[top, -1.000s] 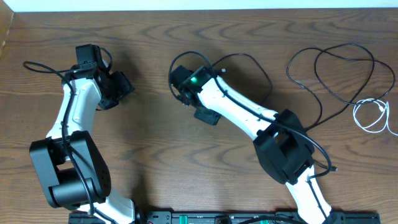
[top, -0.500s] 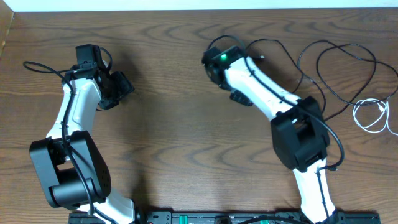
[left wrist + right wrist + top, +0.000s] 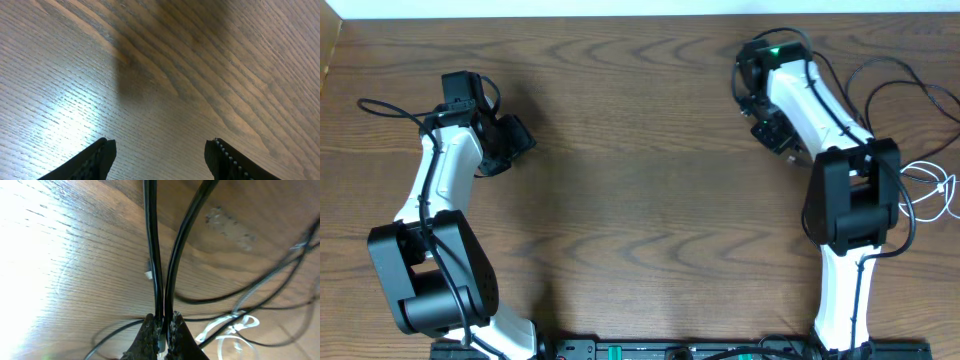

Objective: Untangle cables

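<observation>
Right gripper [image 3: 162, 325] was clamped tight on two strands of the black cables [image 3: 151, 255], which ran up & away from its tips over the worktop [image 3: 75, 280]. Beyond, the white cable [image 3: 235, 325] lay coiled (blurry in the wrist view) w/ more black loops crossing near it, far right. Left gripper [image 3: 160, 150] hung w/ jaws apart over the wood, well apart from all cables.

Grained wood table [image 3: 620, 200], glossy black cables [image 3: 151, 240]
</observation>
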Available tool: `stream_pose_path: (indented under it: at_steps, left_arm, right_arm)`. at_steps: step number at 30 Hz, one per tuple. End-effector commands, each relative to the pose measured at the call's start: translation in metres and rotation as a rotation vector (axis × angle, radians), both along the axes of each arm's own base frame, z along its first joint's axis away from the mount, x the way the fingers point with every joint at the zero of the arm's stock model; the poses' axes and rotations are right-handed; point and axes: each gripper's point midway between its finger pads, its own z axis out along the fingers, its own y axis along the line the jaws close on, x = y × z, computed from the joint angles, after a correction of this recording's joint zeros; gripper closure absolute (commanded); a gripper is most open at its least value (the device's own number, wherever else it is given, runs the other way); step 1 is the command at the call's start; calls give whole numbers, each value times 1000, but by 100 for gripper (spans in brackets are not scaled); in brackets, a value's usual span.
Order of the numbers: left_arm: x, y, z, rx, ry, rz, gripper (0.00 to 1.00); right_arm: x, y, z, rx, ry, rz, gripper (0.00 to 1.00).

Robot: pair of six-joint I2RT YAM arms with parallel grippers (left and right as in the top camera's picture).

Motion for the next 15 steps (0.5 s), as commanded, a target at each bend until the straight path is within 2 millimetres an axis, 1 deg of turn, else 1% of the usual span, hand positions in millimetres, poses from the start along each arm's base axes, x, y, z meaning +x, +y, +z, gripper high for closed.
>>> stream_pose_path:
  at_steps: [1, 3, 4, 5, 6, 7, 8, 9, 10, 15]
  left_arm:
    - [-1, 0, 1, 7, 0, -3, 37]
    - [-1, 0, 1, 7, 0, -3, 37]
    - [-1, 0, 1, 7, 0, -3, 37]
    - [-1, 0, 1, 7, 0, -3, 37]
    - [-1, 0, 1, 7, 0, -3, 37]
    - [-1, 0, 1, 7, 0, -3, 37]
    - [-1, 0, 1, 7, 0, -3, 37]
    - [-1, 0, 1, 7, 0, -3, 37]
    - [-1, 0, 1, 7, 0, -3, 37]
    - [-1, 0, 1, 7, 0, -3, 37]
  right_arm:
    - [2, 4, 9, 109, -30, -70, 99]
    - [2, 0, 8, 110, -30, -80, 99]
    - [2, 0, 8, 110, -30, -81, 88]
    - [2, 0, 8, 110, -30, -81, 68]
    - [2, 1, 8, 120, -29, -82, 39]
    - [2, 2, 8, 125, -29, -83, 30]
    - [3, 2, 8, 125, -34, -83, 18]
    - [4, 2, 8, 126, -36, -83, 4]
    - [5, 2, 7, 126, -42, -87, 1]
    - [16, 3, 6, 135, -105, -134, 1]
